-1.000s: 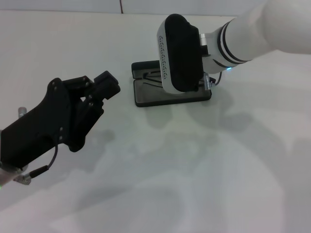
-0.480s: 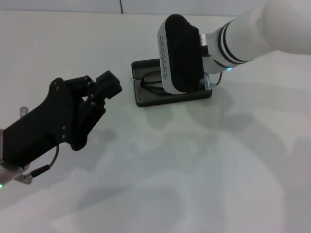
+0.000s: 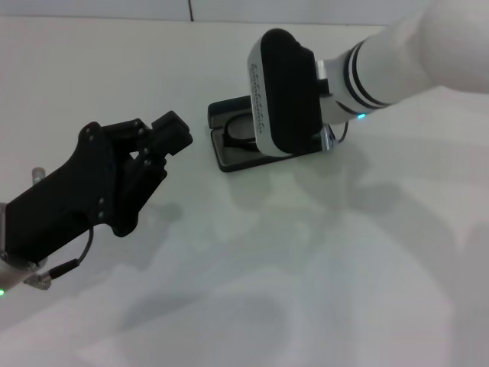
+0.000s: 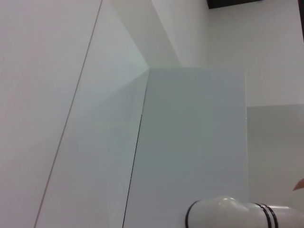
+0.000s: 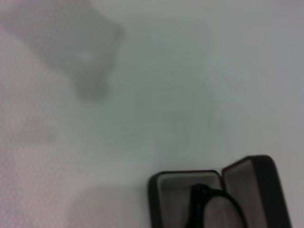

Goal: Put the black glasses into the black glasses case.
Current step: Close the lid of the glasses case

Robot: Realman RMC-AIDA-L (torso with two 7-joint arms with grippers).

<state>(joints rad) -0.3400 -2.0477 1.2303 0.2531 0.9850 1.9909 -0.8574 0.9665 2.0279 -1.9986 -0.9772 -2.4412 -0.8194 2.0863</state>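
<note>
The glasses lie in the open case, one lens and a stretch of frame showing at its left end; the right wrist view shows the frame resting over the pale lining of the tray, with the lid raised alongside, so the case is open to receive them. The case sits on the far middle of the white table, lid on the far side. The right gripper hangs directly over the case's right half, and its bulky wrist housing hides the fingers (whether they are parted or clamped on the frame cannot be told). Judging by that pose, it is there to seat or let go of the glasses. The left gripper hovers well to the left, nearer the robot, its fingers together and holding nothing, clear of the working arm.
</note>
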